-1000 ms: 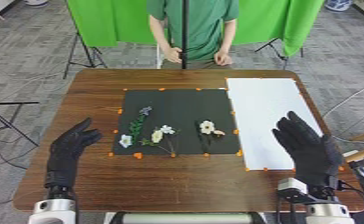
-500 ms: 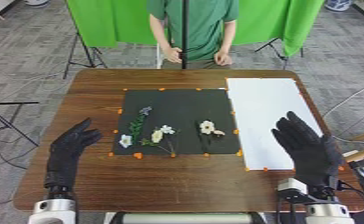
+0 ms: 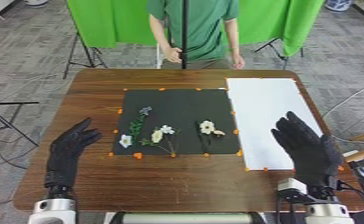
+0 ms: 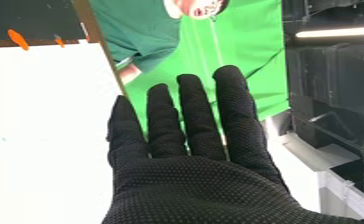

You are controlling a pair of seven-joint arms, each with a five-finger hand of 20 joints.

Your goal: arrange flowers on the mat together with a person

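One purple sprig [image 3: 146, 111], five pale blooms [image 3: 206, 126] on one mat [image 3: 174, 105]

The sprig and three blooms lie on the mat's left half, two blooms on its right. One white sheet [image 3: 258, 105] sits just beside the mat, its near right part blocked from the head view by the right robot hand [image 3: 313, 157], fingers extended and apart. The left robot hand [image 3: 66, 150], also unfurled, is left of the mat. Orange markers [image 3: 138, 155] dot the mat's edges; brown desk [image 3: 187, 182] runs from there to the near edge.
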